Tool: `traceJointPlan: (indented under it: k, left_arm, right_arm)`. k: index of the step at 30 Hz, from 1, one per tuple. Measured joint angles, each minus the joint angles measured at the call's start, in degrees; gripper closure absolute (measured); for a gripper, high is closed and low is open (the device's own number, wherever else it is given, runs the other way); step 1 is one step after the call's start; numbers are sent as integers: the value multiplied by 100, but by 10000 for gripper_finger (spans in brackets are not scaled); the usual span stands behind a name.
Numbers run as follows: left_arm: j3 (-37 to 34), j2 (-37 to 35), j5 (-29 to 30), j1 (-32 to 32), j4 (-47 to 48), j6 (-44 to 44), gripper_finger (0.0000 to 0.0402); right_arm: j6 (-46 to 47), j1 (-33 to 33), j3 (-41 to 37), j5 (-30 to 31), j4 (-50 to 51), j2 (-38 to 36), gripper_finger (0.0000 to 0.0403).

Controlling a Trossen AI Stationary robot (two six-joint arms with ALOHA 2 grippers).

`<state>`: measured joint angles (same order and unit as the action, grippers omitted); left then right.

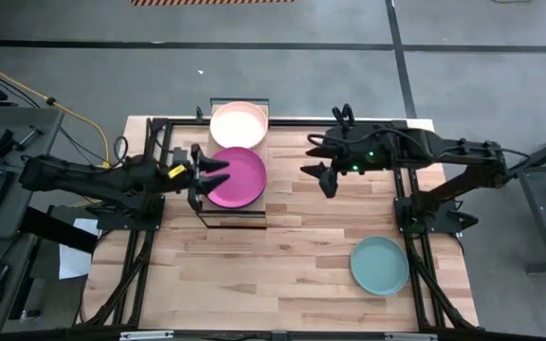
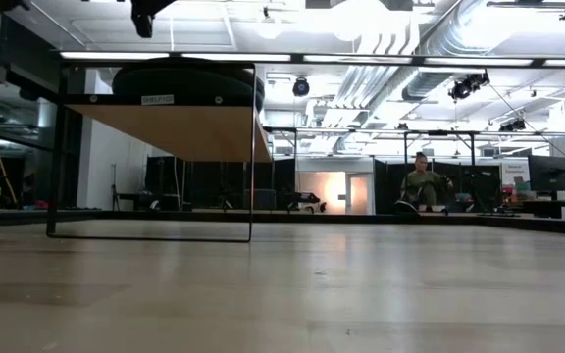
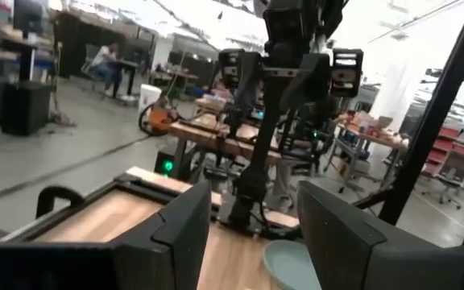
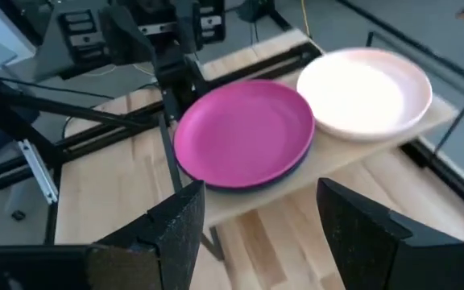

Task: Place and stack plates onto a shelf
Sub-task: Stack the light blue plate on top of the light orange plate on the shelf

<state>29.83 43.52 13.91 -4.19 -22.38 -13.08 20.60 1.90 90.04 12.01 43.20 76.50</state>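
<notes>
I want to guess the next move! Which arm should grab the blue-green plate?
Probably the right. The blue-green plate lies on the table's right side, near that arm's base. The right claw is open and empty; the left claw sits by the shelf.

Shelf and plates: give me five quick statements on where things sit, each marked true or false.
1. The pink plate sits on the shelf. True.
2. The peach plate lies on the bare tabletop. False: it is on the shelf, beside the pink one.
3. The blue-green plate is on the table, off the shelf. True.
4. The right tool holds the blue-green plate. False: it is open and empty, to the right of the shelf.
5. The pink plate rests directly on the shelf board. False: the right wrist view shows a dark plate under it.
The left tool is open at the pink plate's left edge.
</notes>
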Motion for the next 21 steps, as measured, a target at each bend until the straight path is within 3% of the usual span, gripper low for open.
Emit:
traceJointPlan:
  k: [5,8,11,15,18,21]
  left_arm:
    - [4,18,7,55,-159,118,227]
    - [4,18,9,92,-156,116,227]
    - [4,18,9,118,-152,110,227]
    - [4,18,11,118,-148,77,227]
    - [4,18,13,118,-146,77,227]
    - [4,19,13,122,-144,77,227]
  right_arm:
    - [-267,14,0,-2,-202,6,180]
    - [36,1,0,-61,-197,25,180]
    - [878,1,0,-590,398,24,180]
    - [1956,240,-93,-1271,2232,176,180]
    - [2872,667,-620,-1378,3133,220,180]
    - [3994,1122,-1512,-1844,3227,227,180]
